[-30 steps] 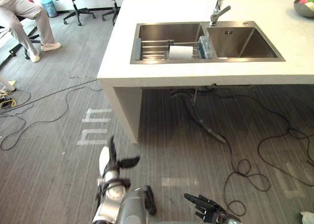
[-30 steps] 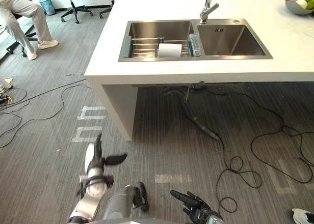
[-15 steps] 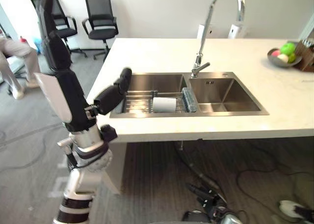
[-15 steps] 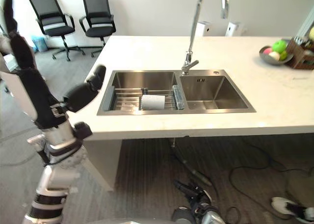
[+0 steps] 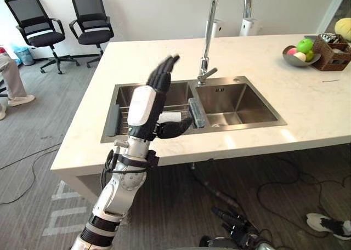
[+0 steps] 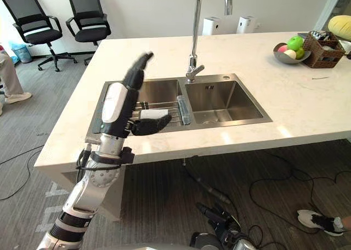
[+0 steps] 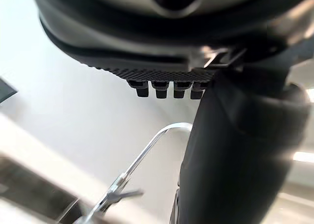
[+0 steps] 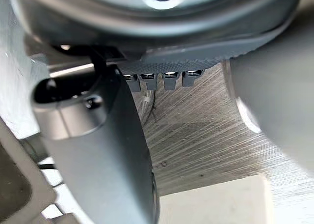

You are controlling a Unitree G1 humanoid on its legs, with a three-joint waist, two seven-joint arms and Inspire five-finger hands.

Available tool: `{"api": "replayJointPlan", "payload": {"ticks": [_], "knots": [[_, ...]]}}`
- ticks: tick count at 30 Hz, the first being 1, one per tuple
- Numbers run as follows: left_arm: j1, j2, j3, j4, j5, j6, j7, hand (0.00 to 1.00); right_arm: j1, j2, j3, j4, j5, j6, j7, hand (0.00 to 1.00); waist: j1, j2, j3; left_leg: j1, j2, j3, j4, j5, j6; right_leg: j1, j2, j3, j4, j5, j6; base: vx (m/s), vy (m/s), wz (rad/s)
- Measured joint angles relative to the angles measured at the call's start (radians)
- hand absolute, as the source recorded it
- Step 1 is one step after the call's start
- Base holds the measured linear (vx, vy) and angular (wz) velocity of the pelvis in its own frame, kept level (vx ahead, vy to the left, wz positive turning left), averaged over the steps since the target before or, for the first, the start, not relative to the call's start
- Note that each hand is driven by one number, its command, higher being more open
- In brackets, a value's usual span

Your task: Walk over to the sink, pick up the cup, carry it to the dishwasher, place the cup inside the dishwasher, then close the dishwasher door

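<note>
"On the bench, in the sink's left basin, where's the cup?"
"The cup lies on its side across the rack. The left hand is nearer, raised over it with its fingers straight and empty. The right hand hangs low, relaxed."

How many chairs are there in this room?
2. One black chair stands by the far wall at the far left; the second chair is right beside it, nearer the counter. Others may be outside the view.
</note>
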State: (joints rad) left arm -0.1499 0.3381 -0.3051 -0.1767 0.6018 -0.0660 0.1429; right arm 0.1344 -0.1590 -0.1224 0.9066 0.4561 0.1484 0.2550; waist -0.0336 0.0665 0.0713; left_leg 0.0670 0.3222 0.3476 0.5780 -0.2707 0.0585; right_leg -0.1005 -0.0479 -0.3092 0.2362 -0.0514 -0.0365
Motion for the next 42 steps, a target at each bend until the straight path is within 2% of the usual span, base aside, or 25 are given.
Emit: {"api": "replayJointPlan", "payload": {"ticks": [1, 2, 3, 4, 5, 8, 11, 13, 16, 20, 27, 29, 32, 42], "knots": [[-0.003, 0.017, -0.011, 0.026, -0.006, 0.009, -0.047, 1.0, -0.01, -0.017, 0.01, 0.022, 0.0, 0.014, -0.001, 1.0, -0.006, 0.0, 0.001, -0.02, -0.038, -0.003, -0.063, -0.046, -0.073, 0.029, -0.009, -0.003, -0.043, 0.013, -0.007, 0.14, -0.006, 0.26], [-0.008, 0.027, -0.016, 0.033, -0.005, 0.012, -0.066, 1.0, -0.014, -0.025, 0.012, 0.037, 0.0, 0.02, -0.001, 1.0, -0.007, 0.001, 0.001, -0.024, -0.064, -0.006, -0.128, -0.047, -0.077, 0.039, -0.014, -0.004, -0.059, 0.025, -0.012, 0.1, 0.03, 0.09], [-0.021, 0.044, -0.028, 0.037, -0.005, 0.018, -0.085, 1.0, -0.017, -0.033, 0.012, 0.052, 0.0, 0.025, -0.001, 1.0, -0.006, 0.009, -0.004, -0.021, -0.105, -0.007, -0.25, -0.02, -0.074, 0.049, -0.019, -0.004, -0.071, 0.035, 0.003, 0.12, 0.049, -0.14], [-0.042, 0.065, -0.031, 0.035, -0.011, 0.024, -0.106, 1.0, -0.022, -0.043, 0.012, 0.062, 0.0, 0.032, -0.001, 1.0, 0.007, 0.02, -0.006, -0.007, -0.139, -0.027, -0.36, 0.122, -0.094, 0.054, -0.01, 0.01, -0.069, 0.034, 0.01, 0.21, 0.072, -0.34], [-0.066, 0.085, -0.034, 0.035, -0.014, 0.041, -0.115, 1.0, -0.02, -0.045, 0.013, 0.068, -0.001, 0.044, -0.001, 1.0, 0.01, 0.022, -0.018, 0.033, -0.151, -0.024, -0.437, 0.155, -0.143, 0.054, -0.006, 0.028, -0.07, 0.034, 0.015, 0.18, 0.058, -0.3], [-0.184, 0.123, -0.039, 0.039, -0.027, 0.084, -0.16, 1.0, -0.023, -0.045, 0.01, 0.069, 0.001, 0.045, -0.007, 1.0, -0.012, 0.021, -0.018, 0.048, -0.172, -0.033, -0.512, 0.186, -0.141, 0.046, -0.016, 0.022, -0.084, 0.036, 0.025, 0.11, 0.057, 0.04], [-0.344, 0.167, -0.078, 0.117, -0.055, 0.103, -0.207, 1.0, -0.021, -0.044, 0.01, 0.069, 0.002, 0.045, -0.016, 1.0, -0.022, 0.021, -0.02, 0.059, -0.184, -0.034, -0.548, 0.199, -0.136, 0.052, -0.021, 0.019, -0.105, 0.041, 0.032, 0.03, 0.041, 0.05], [-0.397, 0.195, -0.085, 0.159, -0.09, 0.113, -0.232, 1.0, -0.025, -0.04, 0.01, 0.069, 0.002, 0.047, -0.022, 1.0, -0.039, 0.022, -0.021, 0.067, -0.189, -0.034, -0.565, 0.205, -0.135, 0.059, -0.02, 0.019, -0.123, 0.049, 0.037, 0.01, 0.016, 0.01], [-0.407, 0.214, -0.086, 0.172, -0.145, 0.128, -0.274, 1.0, -0.022, -0.038, 0.011, 0.071, 0.002, 0.06, -0.026, 1.0, -0.056, 0.021, -0.022, 0.075, -0.193, -0.028, -0.573, 0.205, -0.135, 0.079, -0.012, 0.024, -0.165, 0.07, 0.038, 0.02, 0.014, -0.05], [-0.41, 0.227, -0.087, 0.18, -0.151, 0.135, -0.325, 1.0, -0.021, -0.038, 0.013, 0.077, -0.003, 0.067, -0.024, 1.0, -0.063, 0.021, -0.022, 0.076, -0.194, -0.018, -0.576, 0.205, -0.135, 0.096, -0.003, 0.031, -0.217, 0.101, 0.038, -0.02, 0.01, -0.08], [-0.423, 0.248, -0.097, 0.195, -0.027, 0.143, -0.431, 1.0, -0.008, -0.039, 0.02, 0.082, -0.006, 0.069, -0.021, 1.0, -0.068, 0.015, -0.028, 0.083, -0.198, -0.004, -0.577, 0.205, -0.135, 0.129, 0.006, 0.044, -0.296, 0.147, 0.036, -0.04, 0.006, -0.06], [-0.427, 0.269, -0.101, 0.238, -0.021, 0.145, -0.45, 1.0, -0.005, -0.039, 0.024, 0.086, -0.006, 0.07, -0.019, 1.0, -0.08, 0.013, -0.029, 0.09, -0.201, 0.003, -0.58, 0.205, -0.135, 0.143, 0.008, 0.052, -0.32, 0.165, 0.038, -0.04, 0.008, -0.1], [-0.431, 0.31, -0.116, 0.314, -0.021, 0.154, -0.458, 1.0, -0.001, -0.039, 0.03, 0.086, -0.005, 0.07, -0.014, 1.0, -0.097, 0.012, -0.029, 0.101, -0.201, 0.017, -0.587, 0.205, -0.135, 0.144, 0.011, 0.064, -0.321, 0.168, 0.039, -0.03, 0.009, -0.13], [-0.438, 0.341, -0.115, 0.451, -0.021, 0.178, -0.447, 1.0, 0.013, -0.037, 0.031, 0.088, 0.013, 0.069, -0.009, 1.0, -0.113, 0.006, -0.031, 0.114, -0.205, 0.026, -0.605, 0.206, -0.136, 0.144, 0.012, 0.072, -0.322, 0.171, 0.044, 0.0, 0.001, -0.01]]}}
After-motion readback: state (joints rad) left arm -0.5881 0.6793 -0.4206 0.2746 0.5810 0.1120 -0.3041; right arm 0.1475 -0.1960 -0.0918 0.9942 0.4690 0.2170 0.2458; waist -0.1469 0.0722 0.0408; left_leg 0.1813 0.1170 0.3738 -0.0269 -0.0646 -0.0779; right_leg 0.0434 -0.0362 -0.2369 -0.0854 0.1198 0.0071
